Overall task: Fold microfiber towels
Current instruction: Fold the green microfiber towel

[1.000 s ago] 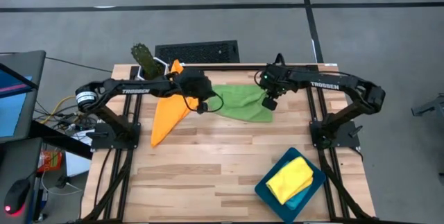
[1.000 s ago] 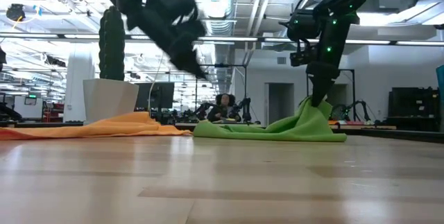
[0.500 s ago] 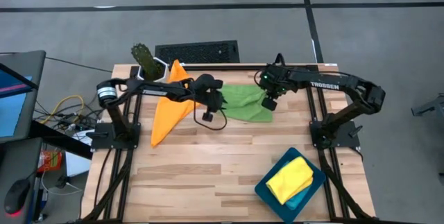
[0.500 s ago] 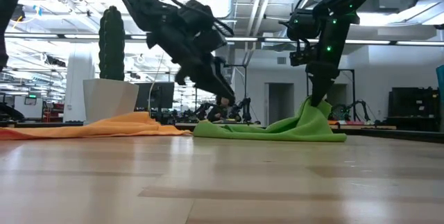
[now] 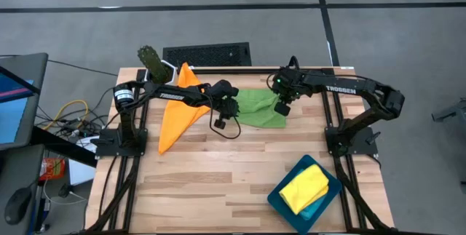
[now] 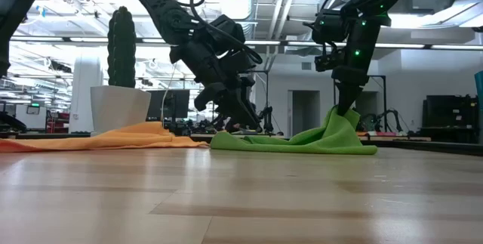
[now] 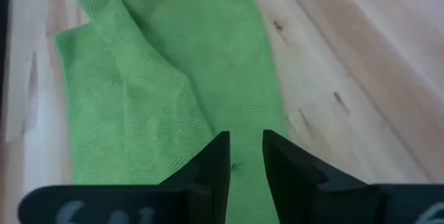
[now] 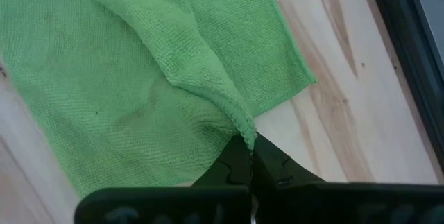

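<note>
Green towel (image 5: 256,108) lies pinched (one corner) by right end effector (image 8: 248,156).

surface: wooden table (image 5: 218,177) | lying on it: orange towel (image 5: 175,122); green towel (image 5: 258,108); teal tray (image 5: 280,202) near front-right corner

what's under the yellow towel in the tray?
The yellow towel lies folded in the dark teal tray. A strip of lighter blue peeks out below its near edge, possibly another cloth; the rest underneath is covered, so I can't tell what it is.
</note>
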Robot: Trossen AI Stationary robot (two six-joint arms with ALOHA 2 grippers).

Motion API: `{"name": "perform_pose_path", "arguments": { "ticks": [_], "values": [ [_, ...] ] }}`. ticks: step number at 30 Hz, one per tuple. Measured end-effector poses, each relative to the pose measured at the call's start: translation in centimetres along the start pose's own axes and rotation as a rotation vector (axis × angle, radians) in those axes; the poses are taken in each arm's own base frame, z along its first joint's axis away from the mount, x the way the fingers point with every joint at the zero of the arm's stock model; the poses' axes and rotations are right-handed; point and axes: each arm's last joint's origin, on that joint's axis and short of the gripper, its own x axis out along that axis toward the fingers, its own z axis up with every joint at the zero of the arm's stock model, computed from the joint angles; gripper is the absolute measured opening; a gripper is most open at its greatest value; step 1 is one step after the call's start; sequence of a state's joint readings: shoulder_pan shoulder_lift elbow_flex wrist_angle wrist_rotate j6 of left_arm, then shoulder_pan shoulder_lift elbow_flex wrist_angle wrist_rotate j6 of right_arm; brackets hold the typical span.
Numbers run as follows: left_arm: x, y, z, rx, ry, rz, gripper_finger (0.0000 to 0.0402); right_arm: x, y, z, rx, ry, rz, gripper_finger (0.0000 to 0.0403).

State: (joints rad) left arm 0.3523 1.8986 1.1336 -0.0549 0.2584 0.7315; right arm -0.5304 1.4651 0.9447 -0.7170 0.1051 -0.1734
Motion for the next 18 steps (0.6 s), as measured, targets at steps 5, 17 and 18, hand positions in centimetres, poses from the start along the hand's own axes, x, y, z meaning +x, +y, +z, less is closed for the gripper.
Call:
{"name": "perform_pose_path", "arguments": {
  "ticks": [5, 17, 18],
  "values": [
    [0.5, -0.2, -0.5, 0.022, 0.015, -0.02, 0.0073, 0.0, 0.0, 0.0, 0.0, -0.002, 0.0, 0.0012],
    [0.9, 0.1, -0.9, 0.066, 0.037, 0.016, 0.0074, 0.0, 0.0, 0.1, -0.001, -0.008, -0.001, 0.0012],
    [0.9, 0.2, -1.0, 0.064, 0.035, 0.016, 0.0074, 0.0, 0.0, 0.1, -0.001, -0.008, -0.001, 0.0012]
  ]
}}
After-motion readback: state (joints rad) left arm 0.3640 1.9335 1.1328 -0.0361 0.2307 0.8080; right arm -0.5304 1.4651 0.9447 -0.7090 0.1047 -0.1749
